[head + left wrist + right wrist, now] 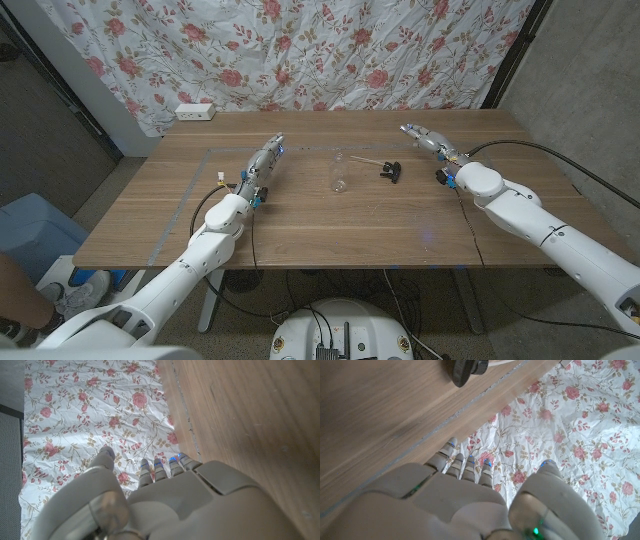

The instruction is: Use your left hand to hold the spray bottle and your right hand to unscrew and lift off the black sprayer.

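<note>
Both hands [262,165] [425,139] rest empty, fingers apart, flanking the clear bottle [340,171] and detached black sprayer [390,172].

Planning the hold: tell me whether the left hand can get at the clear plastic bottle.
Probably yes. The left hand is open beside the clear plastic bottle, with only bare wooden table between them.

Head cam sits high, looks down over my whole table [300,230] toward the floral curtain [300,50] at the far side. Each wrist cam rides close behind my own hand, L [190,505] & R [445,505], facing far along the fingers. All 3 share tabletop + curtain.
</note>
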`<state>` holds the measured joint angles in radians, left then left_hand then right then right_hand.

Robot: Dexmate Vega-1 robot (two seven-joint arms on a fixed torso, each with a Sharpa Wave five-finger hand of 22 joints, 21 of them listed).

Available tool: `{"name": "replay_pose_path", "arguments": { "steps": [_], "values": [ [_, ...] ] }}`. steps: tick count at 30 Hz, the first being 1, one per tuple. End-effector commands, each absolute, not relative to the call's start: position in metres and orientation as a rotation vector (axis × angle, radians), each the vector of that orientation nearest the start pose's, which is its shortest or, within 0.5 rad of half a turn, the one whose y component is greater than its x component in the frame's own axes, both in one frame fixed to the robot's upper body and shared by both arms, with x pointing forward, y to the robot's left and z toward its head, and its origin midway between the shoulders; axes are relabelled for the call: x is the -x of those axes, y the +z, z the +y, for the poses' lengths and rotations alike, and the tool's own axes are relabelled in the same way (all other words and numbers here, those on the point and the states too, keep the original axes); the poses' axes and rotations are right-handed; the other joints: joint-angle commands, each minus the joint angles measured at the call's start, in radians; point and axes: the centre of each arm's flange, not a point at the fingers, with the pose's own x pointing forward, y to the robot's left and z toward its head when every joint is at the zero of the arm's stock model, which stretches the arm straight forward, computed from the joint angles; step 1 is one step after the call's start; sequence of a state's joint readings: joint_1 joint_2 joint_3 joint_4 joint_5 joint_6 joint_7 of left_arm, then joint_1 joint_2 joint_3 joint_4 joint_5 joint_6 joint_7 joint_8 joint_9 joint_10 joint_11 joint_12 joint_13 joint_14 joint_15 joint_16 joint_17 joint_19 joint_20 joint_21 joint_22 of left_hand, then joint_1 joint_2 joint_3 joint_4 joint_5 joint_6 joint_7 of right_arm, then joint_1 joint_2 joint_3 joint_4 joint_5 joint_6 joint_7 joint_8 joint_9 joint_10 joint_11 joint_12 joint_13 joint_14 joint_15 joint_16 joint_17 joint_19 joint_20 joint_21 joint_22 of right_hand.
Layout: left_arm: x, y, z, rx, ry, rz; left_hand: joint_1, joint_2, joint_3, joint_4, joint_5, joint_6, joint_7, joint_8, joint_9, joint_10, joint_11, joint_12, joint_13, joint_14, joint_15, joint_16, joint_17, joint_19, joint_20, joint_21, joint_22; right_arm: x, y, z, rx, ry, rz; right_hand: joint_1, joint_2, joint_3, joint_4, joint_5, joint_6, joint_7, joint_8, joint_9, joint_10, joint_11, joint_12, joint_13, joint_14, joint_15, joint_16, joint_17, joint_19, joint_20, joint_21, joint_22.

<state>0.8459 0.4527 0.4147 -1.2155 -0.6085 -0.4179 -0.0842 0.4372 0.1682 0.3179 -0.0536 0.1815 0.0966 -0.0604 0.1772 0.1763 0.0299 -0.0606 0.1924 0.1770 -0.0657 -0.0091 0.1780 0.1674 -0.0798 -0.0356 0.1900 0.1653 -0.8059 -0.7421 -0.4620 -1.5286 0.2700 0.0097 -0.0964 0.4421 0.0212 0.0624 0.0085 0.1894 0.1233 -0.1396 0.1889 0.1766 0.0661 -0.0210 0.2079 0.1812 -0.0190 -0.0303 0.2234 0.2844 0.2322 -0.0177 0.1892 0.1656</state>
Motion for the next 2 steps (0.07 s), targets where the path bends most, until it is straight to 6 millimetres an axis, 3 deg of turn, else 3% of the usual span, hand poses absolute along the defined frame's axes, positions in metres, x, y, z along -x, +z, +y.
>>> {"name": "replay_pose_path", "arguments": {
  "steps": [1, 2],
  "values": [
    [-0.6615, -0.0465, 0.2624, 0.040, -0.250, -0.647, -0.013, 0.001, 0.005, 0.004, 0.006, -0.001, 0.008, 0.004, 0.001, 0.010, 0.000, 0.004, 0.001, 0.005, -0.001, 0.005, 0.003, 0.009, -0.002, 0.010, 0.005, -0.6442, -0.0035, -0.3099, 0.385, 0.100, -0.547, -0.014, 0.004, 0.000, 0.007, 0.007, 0.013, -0.002, 0.007, 0.001, 0.013, 0.003, 0.008, 0.002, 0.011, 0.000, 0.010, 0.000, 0.010, -0.004, 0.005, 0.001],
    [-0.6612, -0.0462, 0.2607, 0.050, -0.242, -0.651, -0.015, 0.001, 0.006, 0.005, 0.006, -0.001, 0.008, 0.004, 0.001, 0.012, -0.001, 0.005, 0.001, 0.007, -0.001, 0.006, 0.003, 0.010, -0.001, 0.010, 0.005, -0.6439, -0.0044, -0.3101, 0.376, 0.098, -0.544, -0.015, 0.004, 0.000, 0.007, 0.007, 0.014, 0.000, 0.007, 0.001, 0.016, 0.006, 0.008, 0.002, 0.012, 0.001, 0.009, -0.001, 0.011, -0.004, 0.006, 0.001]
  ]
}}
